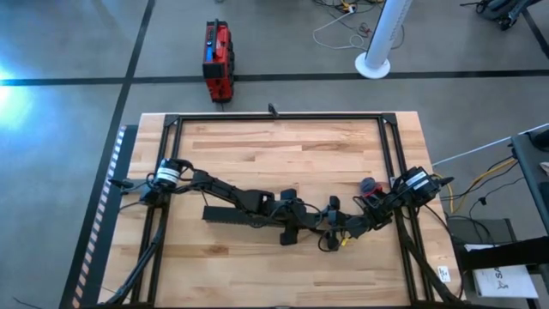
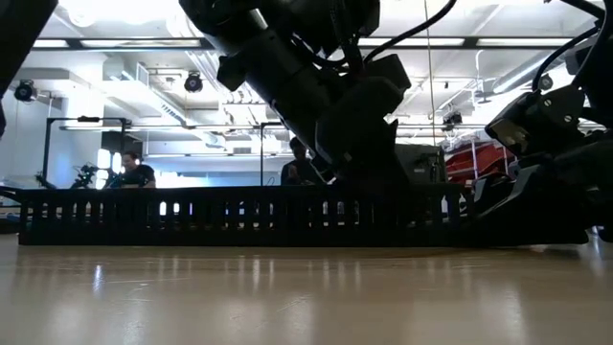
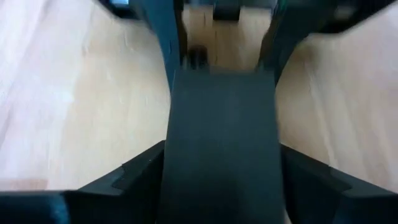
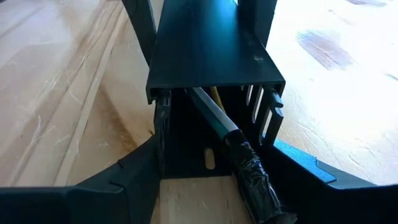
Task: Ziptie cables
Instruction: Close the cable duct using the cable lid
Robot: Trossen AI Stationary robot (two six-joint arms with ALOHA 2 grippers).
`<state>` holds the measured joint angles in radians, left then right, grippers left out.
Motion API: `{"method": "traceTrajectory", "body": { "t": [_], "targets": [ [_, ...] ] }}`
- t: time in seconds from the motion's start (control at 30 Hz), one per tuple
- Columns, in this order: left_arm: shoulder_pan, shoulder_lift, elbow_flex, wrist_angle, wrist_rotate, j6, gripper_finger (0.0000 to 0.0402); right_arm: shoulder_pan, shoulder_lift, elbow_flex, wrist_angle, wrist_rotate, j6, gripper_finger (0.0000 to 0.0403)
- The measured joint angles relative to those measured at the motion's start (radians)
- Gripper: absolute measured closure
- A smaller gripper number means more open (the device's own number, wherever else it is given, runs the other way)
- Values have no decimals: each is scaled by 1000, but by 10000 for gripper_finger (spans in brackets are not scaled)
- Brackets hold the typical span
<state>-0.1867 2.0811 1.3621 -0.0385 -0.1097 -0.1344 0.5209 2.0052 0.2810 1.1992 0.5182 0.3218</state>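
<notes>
The right gripper (image 4: 214,155) is clamped on the end of a black slotted bar (image 4: 211,43), where the cables (image 4: 217,121) emerge between its fingers, while the left gripper (image 3: 221,62) straddles the bar's lid near the same end.

Robotics lab: butcher-block workbench (image 1: 257,146), concrete floor (image 1: 69,51), ceiling strip lights (image 2: 105,43), red equipment case (image 1: 218,60).

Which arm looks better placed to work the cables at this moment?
Right, probably. The right gripper sits at the open end of the black slotted bar, where the cables emerge. The left gripper straddles only the bar's lid.
</notes>
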Motion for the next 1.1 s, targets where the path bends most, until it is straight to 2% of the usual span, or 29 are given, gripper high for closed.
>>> {"method": "traceTrajectory", "body": {
  "t": [0.13, 0.27, 1.1],
  "targets": [
    [0, -10, 7, 40, 0, -1, 126, 0, 0, 0, 0, -1, 0, 174],
    [0, -9, 6, 59, 0, -7, 117, 0, 0, 2, 0, -2, 0, 172],
    [20, -6, 6, 60, 37, -65, 165, 0, 0, 6, -1, -5, -5, 169]
  ]
}}
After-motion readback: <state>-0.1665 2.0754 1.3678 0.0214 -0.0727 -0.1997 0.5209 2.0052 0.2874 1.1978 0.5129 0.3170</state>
